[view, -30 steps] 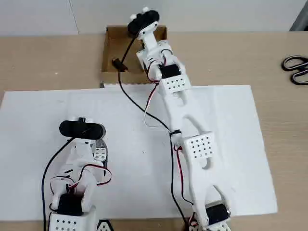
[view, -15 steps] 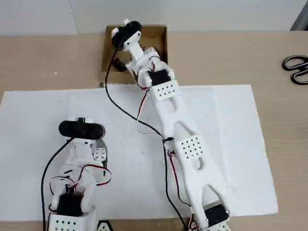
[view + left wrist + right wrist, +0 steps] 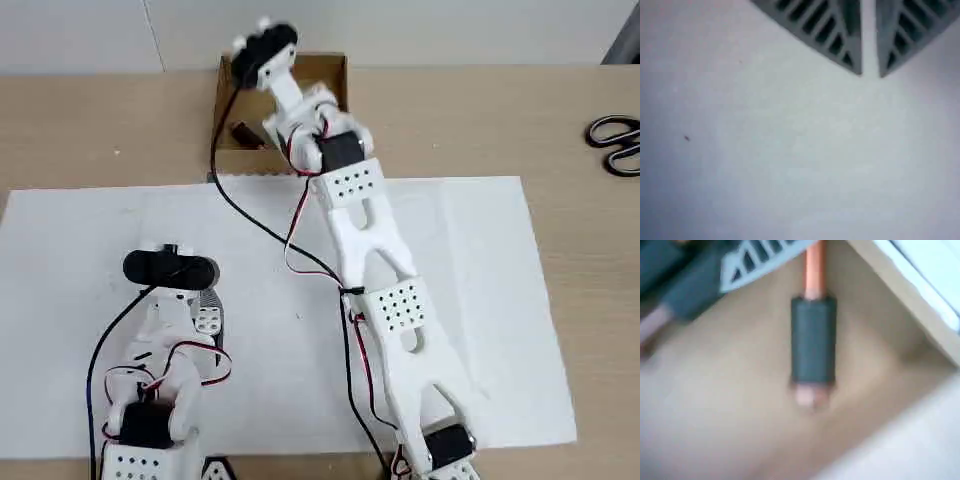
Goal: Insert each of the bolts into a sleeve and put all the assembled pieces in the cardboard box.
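At the high view's upper centre, the right gripper hangs inside the cardboard box, the sleeved bolt lying on the box floor; I cannot tell its grip.

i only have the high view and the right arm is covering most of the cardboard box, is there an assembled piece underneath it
Observer: Yes. The right wrist view shows a dark sleeve lying on the floor of the cardboard box, with an orange bolt through it.
Operator: bolt fully through or just started
Observer: It shows at both ends of the sleeve, orange at one end and a paler tip at the other.
Operator: anything else in the box
Observer: A second sleeved piece lies on the box floor, apart from the first.
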Available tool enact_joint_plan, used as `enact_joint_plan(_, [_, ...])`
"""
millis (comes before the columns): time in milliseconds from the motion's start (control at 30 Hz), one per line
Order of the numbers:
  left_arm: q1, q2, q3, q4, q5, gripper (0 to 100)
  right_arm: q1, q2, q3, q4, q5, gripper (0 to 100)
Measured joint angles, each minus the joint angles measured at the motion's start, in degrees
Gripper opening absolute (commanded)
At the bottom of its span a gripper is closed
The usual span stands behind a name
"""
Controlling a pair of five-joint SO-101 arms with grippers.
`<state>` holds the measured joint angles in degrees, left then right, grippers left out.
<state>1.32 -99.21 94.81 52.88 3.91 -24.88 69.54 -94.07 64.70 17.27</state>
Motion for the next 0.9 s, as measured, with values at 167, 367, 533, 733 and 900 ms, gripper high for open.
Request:
enact_joint_plan(167, [-0.1,0.0,0.0,0.0,0.0,1,0.4,-5.9,-0.1,6.7,0.0,1.3])
enact_joint_plan(367, [-4.8,0.0,0.0,0.0,0.0,1,2.5,-12.8,-0.1,14.1,0.0,0.4])
enact_joint_plan(533, [-6.3,0.0,0.0,0.0,0.0,1,2.9,-18.6,-0.1,22.5,0.0,0.4])
enact_joint_plan(733, [-6.3,0.0,0.0,0.0,0.0,1,4.7,-26.7,-0.1,30.4,0.0,0.4])
enact_joint_plan(900, [-6.3,0.0,0.0,0.0,0.0,1,7.5,-32.7,-0.1,32.9,0.0,0.4])
